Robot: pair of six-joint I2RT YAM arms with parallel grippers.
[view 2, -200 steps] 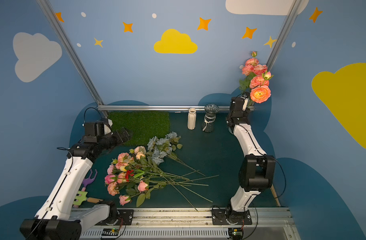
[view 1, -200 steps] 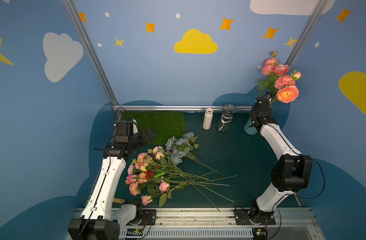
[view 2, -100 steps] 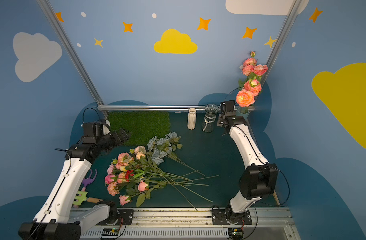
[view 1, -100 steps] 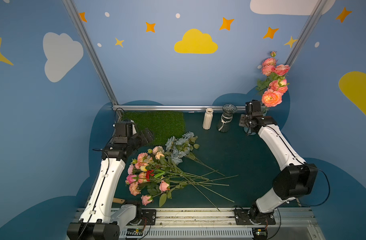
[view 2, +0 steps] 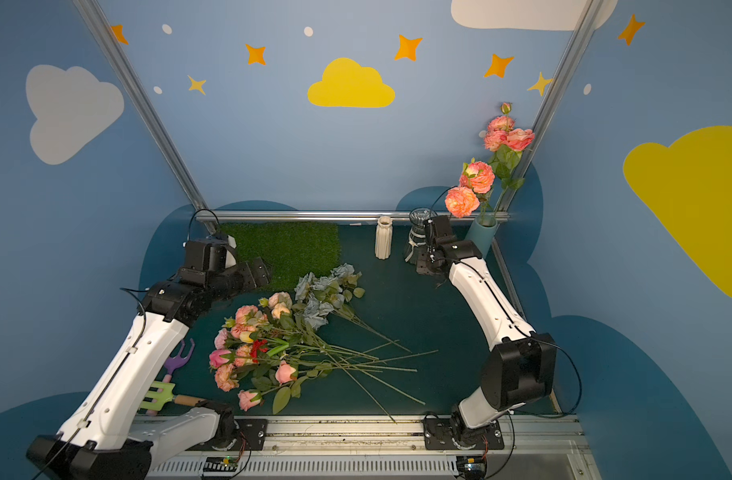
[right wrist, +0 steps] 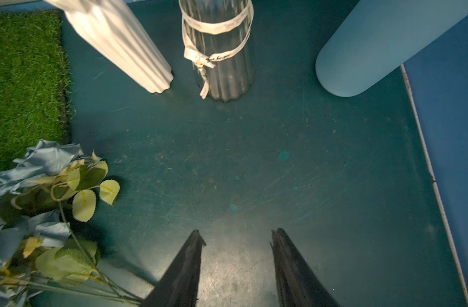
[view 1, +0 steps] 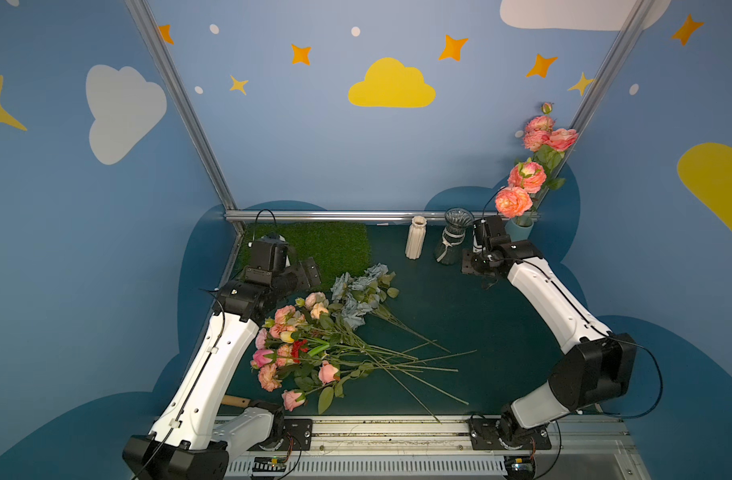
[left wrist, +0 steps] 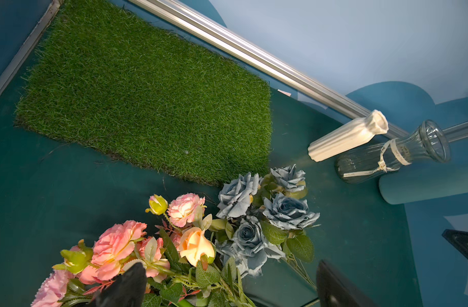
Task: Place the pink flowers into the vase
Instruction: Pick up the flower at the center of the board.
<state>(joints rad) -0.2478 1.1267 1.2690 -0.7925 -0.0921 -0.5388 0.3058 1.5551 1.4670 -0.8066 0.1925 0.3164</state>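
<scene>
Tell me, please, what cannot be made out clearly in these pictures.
Blue vase: lower part hidden behind the right arm in a top view; mouth cut off by the right wrist view's edge.
Garden tools: partly hidden beneath the left arm in a top view.
Ribbon lettering on the glass vase: too small to read.

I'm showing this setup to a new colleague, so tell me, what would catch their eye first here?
Probably the tall salmon-pink blooms standing in the pale blue cylindrical vase at the back right corner. Next, the heap of pink long-stemmed flowers lying front left on the dark green tabletop, grey-blue roses beside it.
</scene>
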